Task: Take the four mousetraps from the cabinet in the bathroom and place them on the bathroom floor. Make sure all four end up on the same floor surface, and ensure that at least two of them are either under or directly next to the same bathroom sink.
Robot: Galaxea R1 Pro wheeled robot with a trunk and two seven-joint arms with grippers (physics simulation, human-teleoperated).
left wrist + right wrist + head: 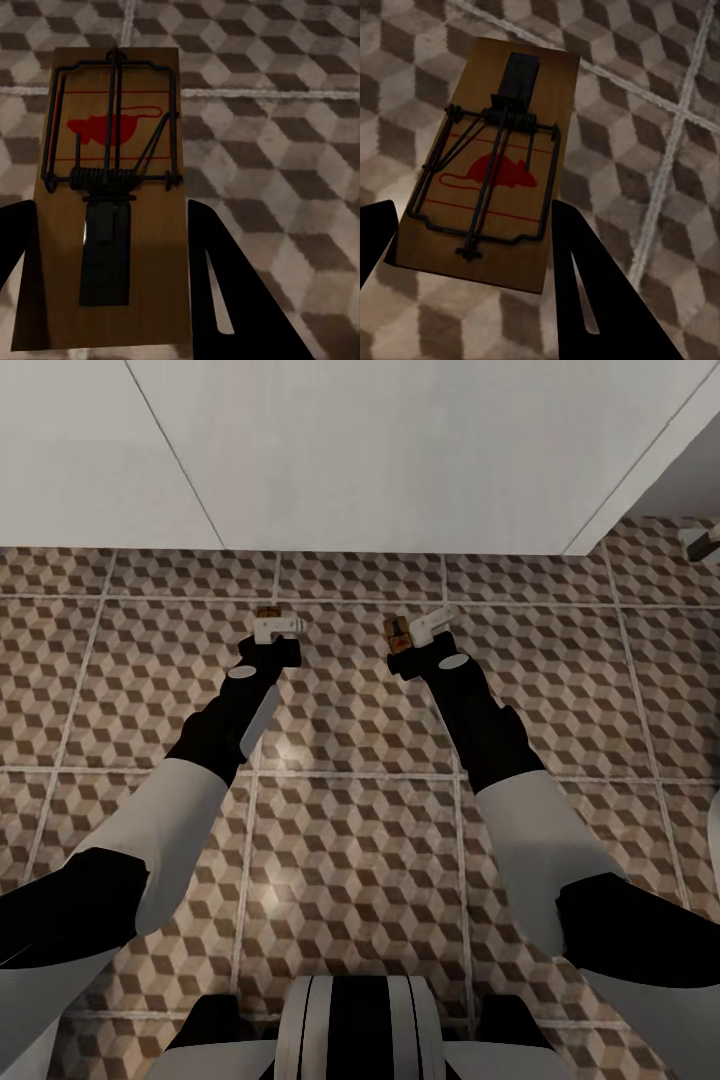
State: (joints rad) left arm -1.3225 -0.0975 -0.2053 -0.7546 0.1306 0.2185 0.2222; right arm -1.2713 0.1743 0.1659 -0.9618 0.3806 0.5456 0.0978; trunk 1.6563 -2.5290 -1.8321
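Both arms are out over the bathroom floor (350, 740), short of the white wall panel (350, 450) ahead.

Left claw (277, 628): clenched on a mousetrap (112, 195). The wooden plate sits between the fingers (225, 300), spring and wire bar facing the wrist camera, cube tiles behind it. It looks held above the floor, not resting on it.

Right claw (425, 628): also gripping a mousetrap (495, 172), tilted, red mouse print visible, a grout crossing just beside it.

My read of the step: placing phase for this pair. Next move: lower both wrists toward the tiles in front of the panel, flatten the plates, release, then lift clear without dragging them.

Surface: one continuous tiled floor, pale grout. I can't confirm a sink from here; there's a small fixture (700, 543) at the panel's right end, too cropped to identify.
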